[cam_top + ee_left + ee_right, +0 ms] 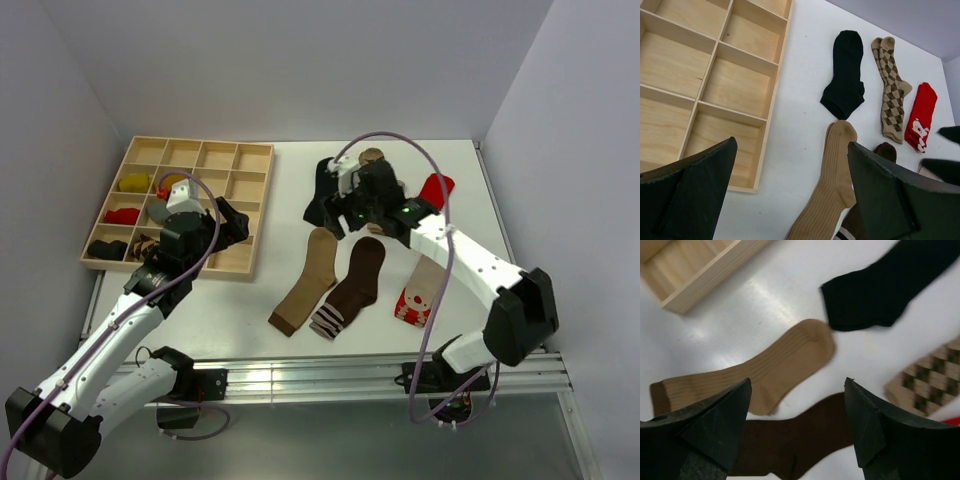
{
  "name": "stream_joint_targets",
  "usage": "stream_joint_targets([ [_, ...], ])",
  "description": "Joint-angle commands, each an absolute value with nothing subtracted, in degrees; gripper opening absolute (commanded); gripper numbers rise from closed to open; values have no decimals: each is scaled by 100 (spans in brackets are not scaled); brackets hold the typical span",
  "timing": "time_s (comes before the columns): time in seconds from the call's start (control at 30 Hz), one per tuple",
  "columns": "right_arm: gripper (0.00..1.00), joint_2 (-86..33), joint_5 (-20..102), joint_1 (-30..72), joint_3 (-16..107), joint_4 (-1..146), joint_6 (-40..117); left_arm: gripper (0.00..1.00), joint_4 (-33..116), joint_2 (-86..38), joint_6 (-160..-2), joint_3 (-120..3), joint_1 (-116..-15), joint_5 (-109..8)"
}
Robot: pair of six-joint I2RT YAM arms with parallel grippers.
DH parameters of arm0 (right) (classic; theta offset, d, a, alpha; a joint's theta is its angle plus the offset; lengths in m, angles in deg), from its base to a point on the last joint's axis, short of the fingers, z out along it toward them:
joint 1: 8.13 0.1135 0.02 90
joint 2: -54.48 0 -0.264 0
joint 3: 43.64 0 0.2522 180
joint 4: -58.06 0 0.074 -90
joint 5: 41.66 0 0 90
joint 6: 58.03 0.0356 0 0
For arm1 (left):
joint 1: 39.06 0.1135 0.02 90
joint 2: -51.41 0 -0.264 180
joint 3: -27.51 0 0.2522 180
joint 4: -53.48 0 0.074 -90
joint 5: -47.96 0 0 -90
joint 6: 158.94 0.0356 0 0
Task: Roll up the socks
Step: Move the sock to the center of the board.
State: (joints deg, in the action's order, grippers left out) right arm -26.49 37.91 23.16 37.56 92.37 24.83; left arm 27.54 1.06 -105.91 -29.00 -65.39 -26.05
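Tabletop (290, 190) in white is bounded by pale walls at the back and sides. On its left part a wooden tray (217, 156), divided into square compartments, is laid. The compartments on its right side are seen bare in the left wrist view.

Two arms are mounted at the near edge. The left arm (120, 330) is extended over the tray's near right corner, and the right arm (470, 265) is bent across the socks toward the middle of the table.

The socks are laid flat and unrolled on the table, to the right of the tray. The tan sock (308, 280) and the dark brown sock (355, 285) with its striped cuff are placed just beside each other, toes toward the back. The black sock (845, 80) is found just beyond the tan toe, a narrow gap between them. To its right the argyle sock (892, 95) is set, and further right the red sock (922, 107) with a white figure.

The left gripper (790, 145) is held above the tray's right edge, fingers spread wide with nothing between them. The right gripper (797, 382) is held over the tan and dark brown toes, likewise spread and empty.

Small bundles (135, 183) in yellow, red and dark colours are seen in the tray's left compartments; what they are cannot be told.
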Motion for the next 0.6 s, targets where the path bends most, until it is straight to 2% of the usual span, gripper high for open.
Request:
stream_joint_targets([
  [0.0, 81, -3085, 3648, 2921, 4113, 9581, 2441, 98, 2523, 131, -10656, -3450, -6526, -2429],
  [0.3, 63, -3587, 3859, 4422, 3702, 9775, 2573, 93, 1898, -176, -10621, -4373, -6281, -2226],
  [0.57, 60, -3868, 3903, 5435, 3305, 9564, 2713, 93, 1907, -387, -10603, -4953, -5770, -2701],
])
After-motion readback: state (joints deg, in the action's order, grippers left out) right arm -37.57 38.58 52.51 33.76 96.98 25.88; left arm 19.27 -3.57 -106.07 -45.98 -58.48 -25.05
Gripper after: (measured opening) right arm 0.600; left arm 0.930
